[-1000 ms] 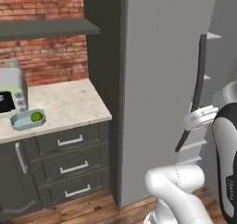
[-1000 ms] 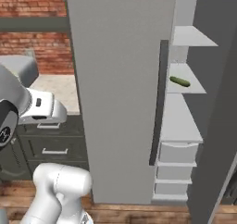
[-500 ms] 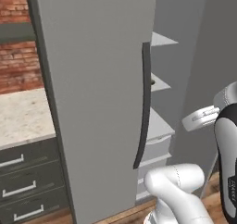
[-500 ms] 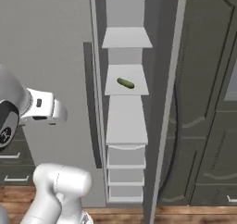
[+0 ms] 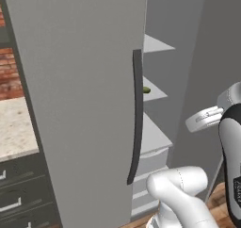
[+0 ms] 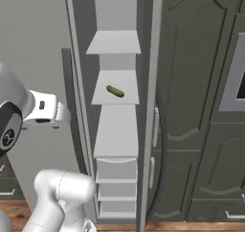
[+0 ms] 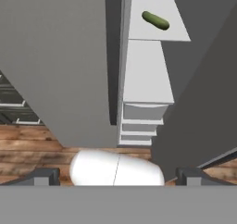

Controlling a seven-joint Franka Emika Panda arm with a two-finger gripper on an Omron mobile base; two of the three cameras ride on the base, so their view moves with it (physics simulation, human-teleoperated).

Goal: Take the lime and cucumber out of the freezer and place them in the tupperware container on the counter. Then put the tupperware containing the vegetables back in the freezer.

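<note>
A: Which step is in hand now?

B: I think it is the fetching of the cucumber [image 6: 115,91]. The freezer [image 5: 80,95] stands with its door swung open, and the cucumber lies alone on a pale inner shelf [image 6: 116,98], about the middle one.

A: And the gripper [image 7: 118,176]?

B: In the hand view its two finger tips stand far apart at the bottom, so the jaws are spread wide and hold nothing. It is well apart from the cucumber, looking toward the shelves.

A: The lime?

B: I cannot find it on these shelves.

A: What does the next move call for?

B: In my judgement, reaching past the door edge and its dark handle [image 5: 135,118], then closing across the cucumber's narrow width.
</note>
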